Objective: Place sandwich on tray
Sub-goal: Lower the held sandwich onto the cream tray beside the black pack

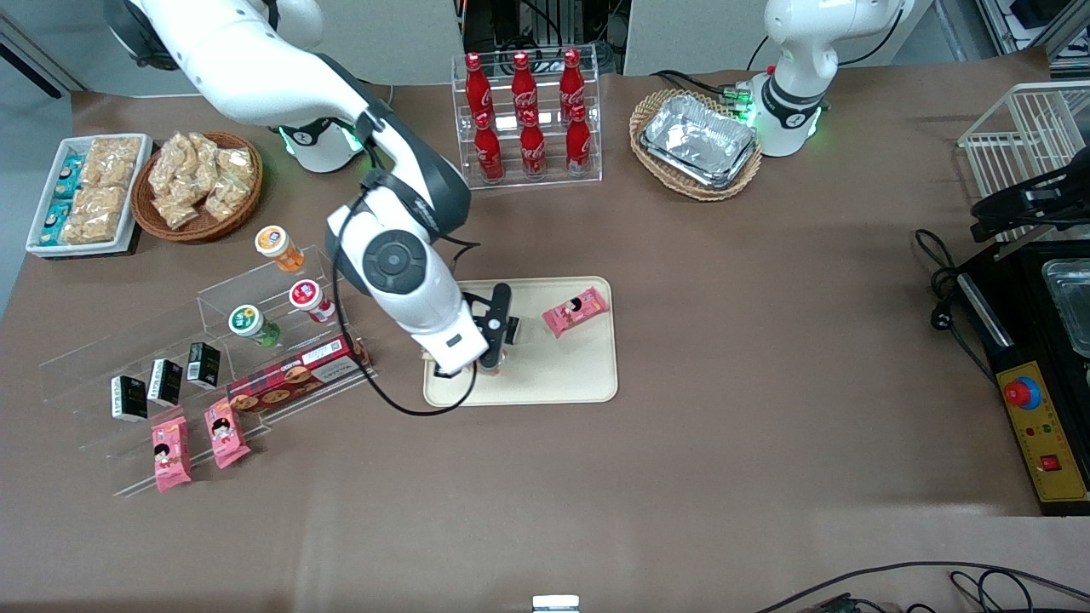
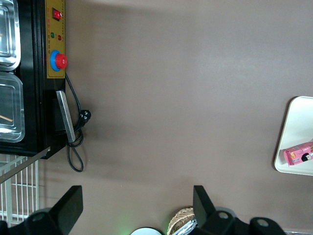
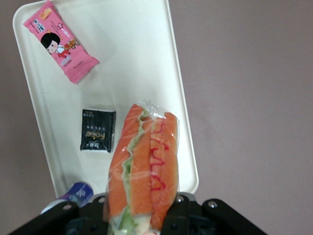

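My right gripper [image 1: 492, 345] hangs over the cream-beige tray [image 1: 579, 383], at the tray's end toward the working arm. It is shut on the sandwich [image 3: 144, 166], a wedge in clear wrap with orange, red and green layers that sticks out from between the fingers [image 3: 178, 208] above the tray [image 3: 137, 58]. In the front view the arm hides most of the sandwich. A pink snack packet [image 1: 576, 311] and a small black box [image 3: 98, 130] lie on the tray. The packet also shows in the right wrist view [image 3: 61, 41]. The tray's edge shows in the left wrist view [image 2: 298, 127].
A clear tiered shelf [image 1: 213, 340] with bottles, small boxes and pink packets stands beside the tray toward the working arm's end. A cola bottle rack [image 1: 528, 111], a wicker basket of foil trays [image 1: 697, 140] and snack baskets [image 1: 200, 183] stand farther from the camera. A black machine [image 1: 1039, 358] sits at the parked arm's end.
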